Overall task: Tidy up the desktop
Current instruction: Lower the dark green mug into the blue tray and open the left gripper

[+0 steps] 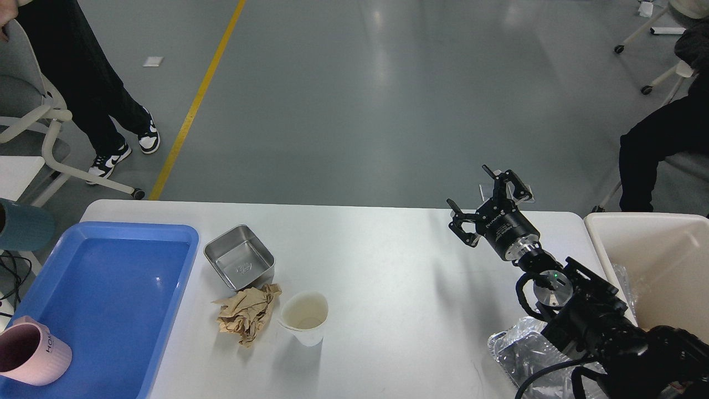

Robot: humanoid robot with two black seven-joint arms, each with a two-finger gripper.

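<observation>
right gripper (481,200) open, desktop (388,266) — two cups (303,318), one tin (239,257)

Blue tray (183,235), steel tin (239,257), crumpled paper (247,314)

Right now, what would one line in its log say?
right gripper: open, empty, above desktop | left: not in view | crumpled paper, paper cup, steel tin: untouched

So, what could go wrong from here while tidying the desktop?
1. The paper cup stands upright close beside the crumpled paper; grabbing the paper may tip it.
2. The right gripper is open and far from these items; a long reach across the desktop could sweep the metal tin.
3. The pink mug stands at the blue tray edge and might tip.
</observation>
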